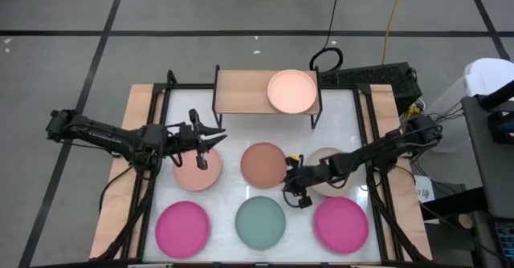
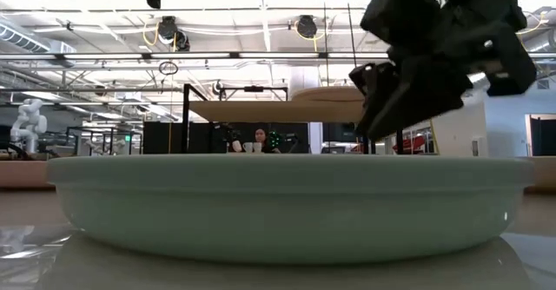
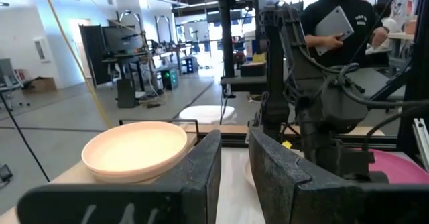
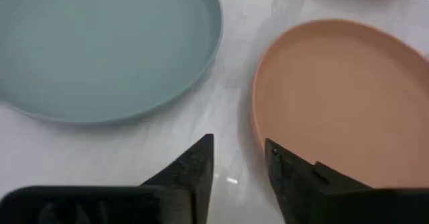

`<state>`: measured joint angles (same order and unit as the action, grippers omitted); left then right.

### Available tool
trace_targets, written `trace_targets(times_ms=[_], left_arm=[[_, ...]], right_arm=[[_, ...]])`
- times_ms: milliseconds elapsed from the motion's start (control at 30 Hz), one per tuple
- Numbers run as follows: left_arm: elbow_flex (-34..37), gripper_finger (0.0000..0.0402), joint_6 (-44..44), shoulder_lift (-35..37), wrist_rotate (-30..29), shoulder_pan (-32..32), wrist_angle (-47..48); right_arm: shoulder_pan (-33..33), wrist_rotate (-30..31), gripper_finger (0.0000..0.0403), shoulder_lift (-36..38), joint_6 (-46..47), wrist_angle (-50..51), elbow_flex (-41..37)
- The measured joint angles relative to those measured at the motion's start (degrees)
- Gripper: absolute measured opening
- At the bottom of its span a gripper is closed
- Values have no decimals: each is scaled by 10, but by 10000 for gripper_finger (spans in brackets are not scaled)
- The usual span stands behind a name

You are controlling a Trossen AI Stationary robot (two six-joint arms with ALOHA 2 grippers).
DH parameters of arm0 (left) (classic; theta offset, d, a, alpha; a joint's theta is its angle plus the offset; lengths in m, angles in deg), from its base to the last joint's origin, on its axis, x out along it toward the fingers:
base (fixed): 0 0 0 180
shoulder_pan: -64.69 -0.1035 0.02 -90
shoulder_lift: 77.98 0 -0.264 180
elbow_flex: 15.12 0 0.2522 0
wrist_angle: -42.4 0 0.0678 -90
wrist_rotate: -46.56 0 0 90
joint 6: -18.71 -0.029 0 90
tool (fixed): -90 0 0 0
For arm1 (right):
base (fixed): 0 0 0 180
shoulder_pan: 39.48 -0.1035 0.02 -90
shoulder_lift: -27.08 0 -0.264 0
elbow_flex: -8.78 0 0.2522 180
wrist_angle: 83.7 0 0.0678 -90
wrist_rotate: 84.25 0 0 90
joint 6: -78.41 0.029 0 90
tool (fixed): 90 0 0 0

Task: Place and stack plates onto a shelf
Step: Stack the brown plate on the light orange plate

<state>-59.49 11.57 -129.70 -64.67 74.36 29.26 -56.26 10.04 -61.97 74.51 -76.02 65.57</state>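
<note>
The shelf point(image 1: 241, 91) stands at the table's far edge with one pale peach plate point(image 1: 291, 91) on its right half, also seen in the left wrist view point(image 3: 137, 150). Six plates lie flat on the table: pale pink point(image 1: 197, 172), terracotta point(image 1: 263, 164), beige point(image 1: 329, 157), two magenta point(image 1: 182, 228) point(image 1: 340, 224) and teal point(image 1: 260, 221). My left gripper point(image 1: 213, 136) hovers over the pink plate's far edge, narrowly open and empty. My right gripper point(image 4: 238, 147) is low beside the terracotta plate's rim point(image 4: 258, 110), narrowly open, touching nothing.
The right arm point(image 1: 369, 152) reaches across the beige plate. The teal plate point(image 2: 287, 203) fills the low view's foreground. The shelf's left half is bare wood. Black frame rails point(image 1: 152, 180) run along the table's sides. A person point(image 3: 342, 16) stands beyond the table.
</note>
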Motion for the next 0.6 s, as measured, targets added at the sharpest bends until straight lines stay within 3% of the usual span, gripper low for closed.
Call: trace_targets(times_ms=[233, 600], left_arm=[[0, 86, 7, 0, 1, 0, 4], [0, 85, 8, 0, 1, 0, 18]], right_arm=[[-1, 42, 154, -9, -2, -9, 0], [18, 62, 140, -39, -26, -13, 0]])
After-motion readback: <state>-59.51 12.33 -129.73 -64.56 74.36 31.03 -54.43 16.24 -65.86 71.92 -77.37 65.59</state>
